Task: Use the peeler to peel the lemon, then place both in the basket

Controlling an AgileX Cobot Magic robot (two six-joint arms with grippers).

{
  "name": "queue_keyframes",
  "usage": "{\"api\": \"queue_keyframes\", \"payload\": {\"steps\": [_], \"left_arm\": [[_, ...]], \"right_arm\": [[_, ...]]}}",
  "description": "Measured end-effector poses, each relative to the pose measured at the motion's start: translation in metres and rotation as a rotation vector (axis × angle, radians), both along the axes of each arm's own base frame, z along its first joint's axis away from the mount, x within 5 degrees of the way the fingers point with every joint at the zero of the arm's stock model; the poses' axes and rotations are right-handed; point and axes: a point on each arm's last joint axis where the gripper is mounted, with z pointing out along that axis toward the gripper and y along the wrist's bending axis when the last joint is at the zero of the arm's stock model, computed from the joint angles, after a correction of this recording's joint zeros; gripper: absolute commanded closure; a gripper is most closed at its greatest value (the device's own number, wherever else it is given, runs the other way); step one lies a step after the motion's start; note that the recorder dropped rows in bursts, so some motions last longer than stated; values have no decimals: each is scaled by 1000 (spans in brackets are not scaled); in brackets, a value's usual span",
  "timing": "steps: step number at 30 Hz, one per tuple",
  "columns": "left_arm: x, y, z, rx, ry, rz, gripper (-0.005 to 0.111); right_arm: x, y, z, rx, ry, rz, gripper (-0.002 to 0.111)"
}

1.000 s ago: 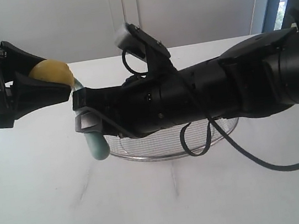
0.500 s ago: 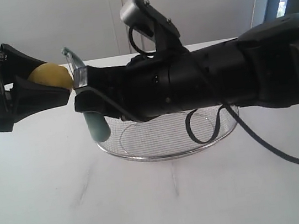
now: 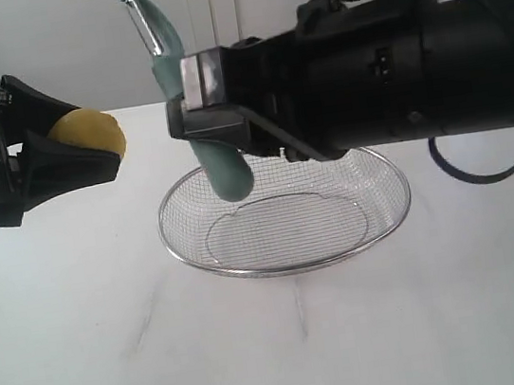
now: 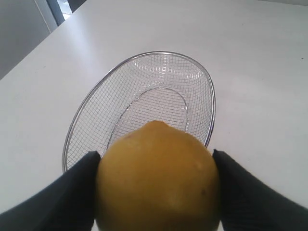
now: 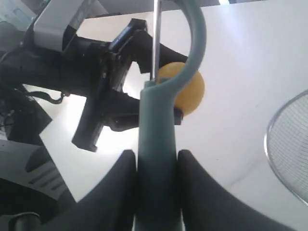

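A: Status, front to back?
B: Farther back, the wire mesh basket [image 3: 291, 266] sits on the white table [image 3: 119, 365]. In front of its left part, your right gripper [image 3: 196, 115] is clamped on the peeler [image 3: 223, 170], teal handle down and blade end up.
A: Lemon?
B: Your left gripper [image 3: 96, 138] is clenched on the lemon [image 3: 87, 128], up in the air left of the basket, apart from the peeler.
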Motion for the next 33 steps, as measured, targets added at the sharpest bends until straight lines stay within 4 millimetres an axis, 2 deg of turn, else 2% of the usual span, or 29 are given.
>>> {"api": "queue_keyframes", "payload": {"steps": [3,7,13,17,24,33], "left_arm": [[0,0,0,1,-1,-1,107],[0,0,0,-1,-1,0,107],[0,0,1,-13,1,3,107],[0,0,1,-14,1,3,107],[0,0,1,-14,1,3,107],[0,0,1,-14,1,3,107]], "right_arm": [[1,-9,-17,-93,15,-63,108],[17,-18,-68,-185,128,-181,108],[41,-6,-112,-256,281,-206,108],[48,10,-119,-216,334,-135,108],[59,41,-115,-31,352,38,108],[63,53,-121,46,400,104,108]]}}
